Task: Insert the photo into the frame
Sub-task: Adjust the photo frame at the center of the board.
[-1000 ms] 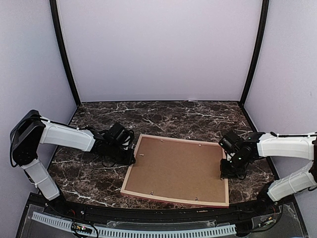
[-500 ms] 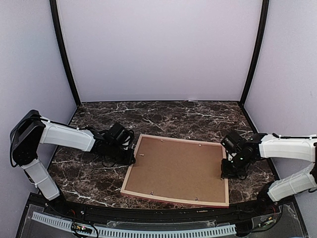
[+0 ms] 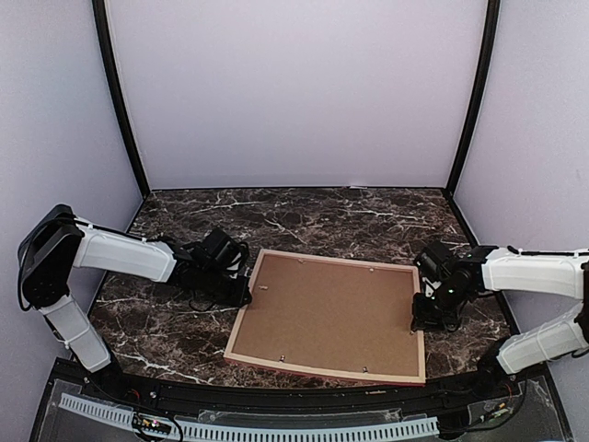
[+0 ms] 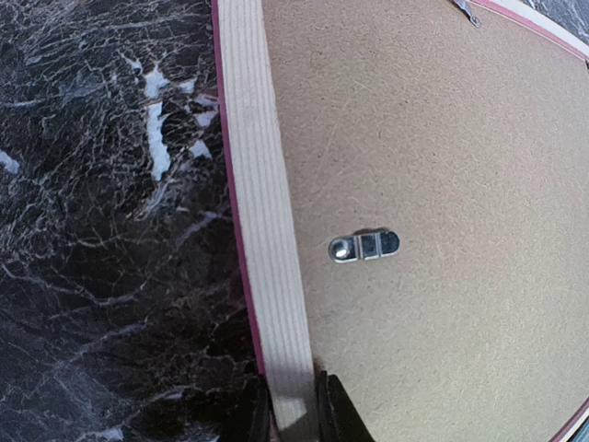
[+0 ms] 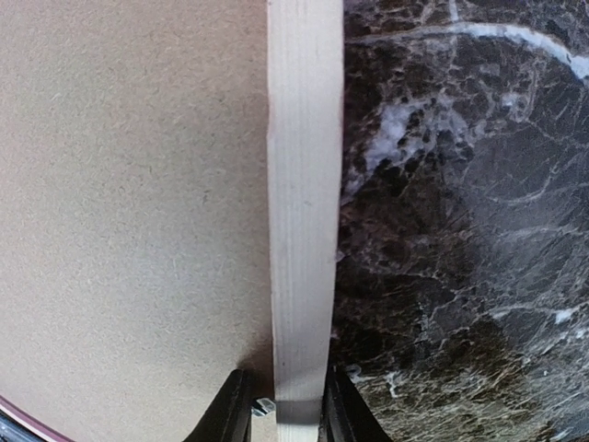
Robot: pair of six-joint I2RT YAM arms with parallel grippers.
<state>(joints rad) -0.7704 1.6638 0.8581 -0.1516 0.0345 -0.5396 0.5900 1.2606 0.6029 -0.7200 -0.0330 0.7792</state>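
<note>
Dark marble table (image 3: pixel 322 216), white veining, lavender walls on three sides with black corner posts.

the frame (image 3: pixel 322 367) lies back-up near the front-centre of the table, slightly skewed, between the two arms. Light tan wood of the rails faces up, and a thin pink-red edge shows along the outer sides. A brown backing board (image 3: pixel 331 313) fills the opening. Small metal tabs sit along its edges.

left gripper (image 3: pixel 244 293) is at the frame's left rail, about mid-length, arm stretched low across the table. In the left wrist view the tan rail (image 4: pixel 267 239) runs straight down between the two black fingers (image 4: pixel 336 414), one on the marble side and one on the board side. The pincer is clamped on the rail. A silver turn-button clip (image 4: pixel 364 246) lies on the backing board (image 4: pixel 442 184) just beside the rail, ahead of the fingers.

right gripper (image 3: pixel 419 318) is at the right rail, about mid-length. In the right wrist view the rail (image 5: pixel 302 230) passes between both fingers (image 5: pixel 235 405), which stand slightly open around it. That pincer is not closed on the rail. A small metal tab (image 5: pixel 263 405) is just inside the left finger, on the board side.

Cannot tell whether the frame sits fully on the marble or is slightly raised.
</note>
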